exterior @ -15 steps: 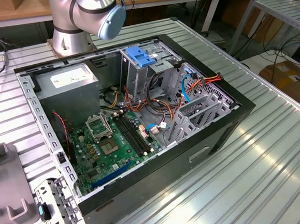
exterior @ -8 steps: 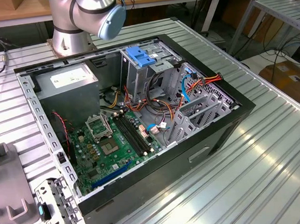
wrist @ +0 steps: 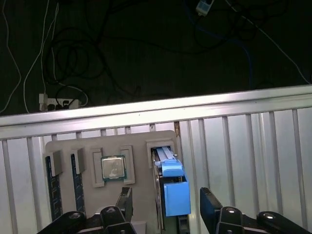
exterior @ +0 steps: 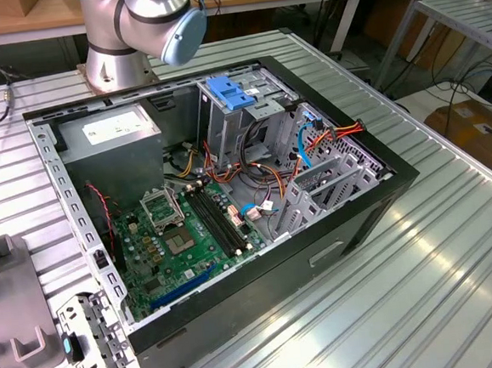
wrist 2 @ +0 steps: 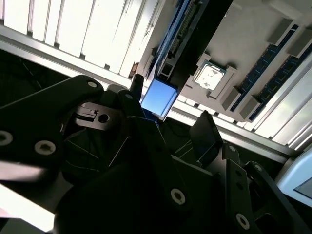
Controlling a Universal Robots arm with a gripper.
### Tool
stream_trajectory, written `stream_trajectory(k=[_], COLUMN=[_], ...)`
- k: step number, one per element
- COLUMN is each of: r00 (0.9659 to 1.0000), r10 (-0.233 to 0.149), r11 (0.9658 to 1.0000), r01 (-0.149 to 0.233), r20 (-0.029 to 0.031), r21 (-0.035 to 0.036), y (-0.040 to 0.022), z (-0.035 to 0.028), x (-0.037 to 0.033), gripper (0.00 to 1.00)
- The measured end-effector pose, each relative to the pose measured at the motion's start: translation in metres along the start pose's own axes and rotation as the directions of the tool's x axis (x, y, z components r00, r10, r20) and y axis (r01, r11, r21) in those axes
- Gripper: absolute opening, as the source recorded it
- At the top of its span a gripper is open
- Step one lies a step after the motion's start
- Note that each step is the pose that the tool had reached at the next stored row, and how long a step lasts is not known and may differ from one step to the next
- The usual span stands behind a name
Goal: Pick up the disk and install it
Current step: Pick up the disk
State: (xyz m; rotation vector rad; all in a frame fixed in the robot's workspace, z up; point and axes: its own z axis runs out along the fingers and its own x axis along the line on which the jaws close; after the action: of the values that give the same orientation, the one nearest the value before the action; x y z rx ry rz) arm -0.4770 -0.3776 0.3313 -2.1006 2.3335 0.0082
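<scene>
Hovering over the grey parts tray on the ribbed worktop, my fingers are partly open and hold nothing. The disk stands on edge in a slot of that tray, in the gap between my two fingers and apart from both. Its blue plastic frame faces me, with the silver body running on beyond it. A processor chip lies in the next pocket, just outside one finger. I judge the disk stiff, dense for its size and sensitive to knocks. Its bare metal sides look smooth enough to slip, and the plastic frame may flex. The best hold seems to be squarely across its two broad flat faces, firm but not crushing.
</scene>
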Motion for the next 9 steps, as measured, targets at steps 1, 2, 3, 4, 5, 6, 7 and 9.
stream_trajectory(k=[1,2,3,4,5,6,7,9], r00=[1.0,1.0,1.0,1.0,1.0,1.0,0.9999,0.9999], r10=[-0.002,-0.004,-0.006,-0.007,-0.008,-0.009,-0.01,-0.013], r11=[1.0,1.0,1.0,1.0,1.0,1.0,0.9999,0.9999], r01=[0.002,0.004,0.006,0.007,0.008,0.009,0.01,0.013], r20=[0.0,0.0001,0.0002,0.0005,0.001,0.0015,0.002,0.0037], r21=[0.0,0.0001,0.0001,0.0,0.0,-0.0001,-0.0002,-0.0003], y=[0.0,0.0,0.0,0.0,0.0001,0.0003,0.0003,0.0005], z=[0.0015,0.0039,0.0056,0.0075,0.0094,0.0114,0.0128,0.0172], x=[0.0,0.0,0.0,0.0,0.0,0.0001,0.0001,0.0001], gripper=[0.66,0.66,0.66,0.66,0.66,0.66,0.66,0.57])
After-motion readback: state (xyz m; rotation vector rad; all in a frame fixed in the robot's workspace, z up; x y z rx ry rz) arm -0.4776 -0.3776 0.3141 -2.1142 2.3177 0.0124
